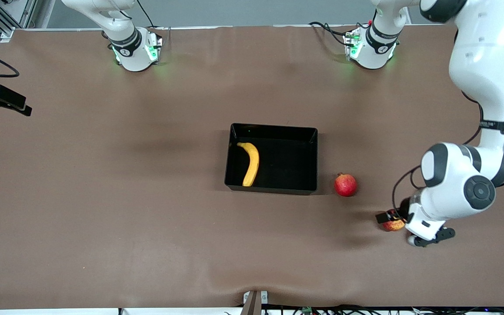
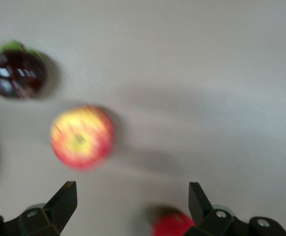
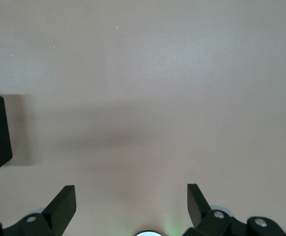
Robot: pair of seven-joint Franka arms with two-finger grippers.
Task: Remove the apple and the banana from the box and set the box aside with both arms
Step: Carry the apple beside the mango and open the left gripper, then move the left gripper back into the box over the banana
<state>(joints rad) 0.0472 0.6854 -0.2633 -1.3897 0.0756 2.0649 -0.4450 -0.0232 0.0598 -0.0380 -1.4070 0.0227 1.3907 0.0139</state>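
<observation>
Pomegranate (image 1: 345,185) between box (image 1: 271,189) and apple (image 1: 393,225), left tool (image 1: 393,219) released over apple, right tool (image 3: 131,204) released.

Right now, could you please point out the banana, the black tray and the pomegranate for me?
banana (image 1: 251,164), front view, middle of its curved body.
black tray (image 1: 295,165), front view, bare floor.
pomegranate (image 1: 345,185), front view, centre of its red skin.

A red pomegranate (image 1: 345,184) sits on the brown table (image 1: 103,197).

Setting: we're in a robotics lab | two white arms (image 1: 475,109) bolted to a brown-covered table (image 1: 103,197) | cables (image 1: 322,309) along bottom edge | aluminium framing (image 1: 2,13) upper left
</observation>
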